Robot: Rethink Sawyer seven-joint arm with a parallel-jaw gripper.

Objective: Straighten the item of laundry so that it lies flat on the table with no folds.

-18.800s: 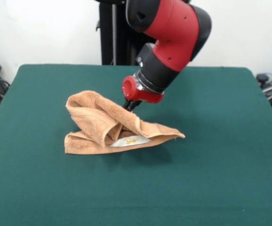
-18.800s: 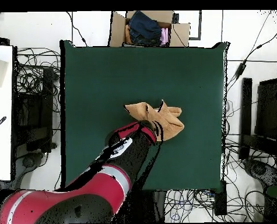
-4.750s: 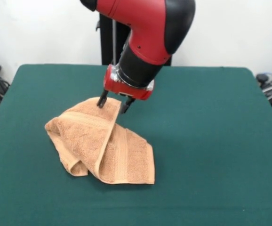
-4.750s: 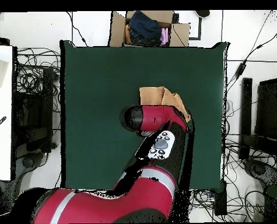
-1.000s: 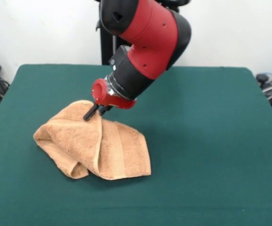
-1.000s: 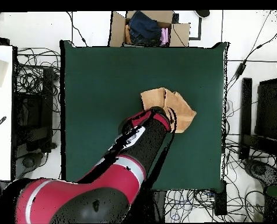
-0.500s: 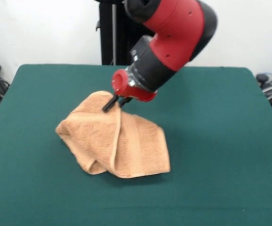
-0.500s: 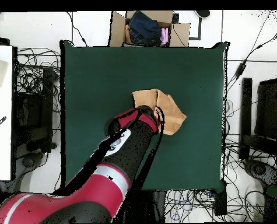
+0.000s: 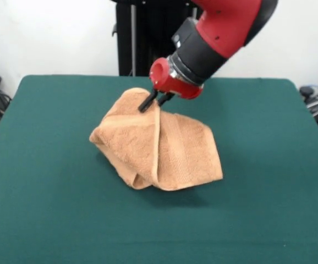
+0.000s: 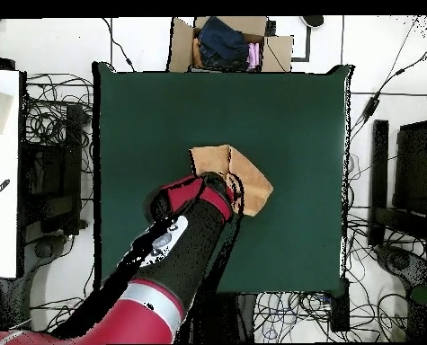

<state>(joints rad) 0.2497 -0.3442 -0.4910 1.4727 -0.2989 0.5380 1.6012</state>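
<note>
Front view: claw (image 9: pixel 155 102) clenched on the upper edge of one towel (image 9: pixel 162 146), at 12 o'clock of the heap, lifting it. The towel sits mid-worktop (image 9: pixel 49 209), doubled over with several folds; flattening is largely undone.

Overhead view: one towel (image 10: pixel 244 175), centre; the arm covers its 7 o'clock part.

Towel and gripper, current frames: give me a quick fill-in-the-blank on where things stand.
1. The towel is ___ in colour.
2. The gripper is pinching the towel's ___ edge in the front view.
3. The towel lies ___, not flat.
4. The table top is dark ___.

Missing words: orange-tan; top; folded; green
</note>
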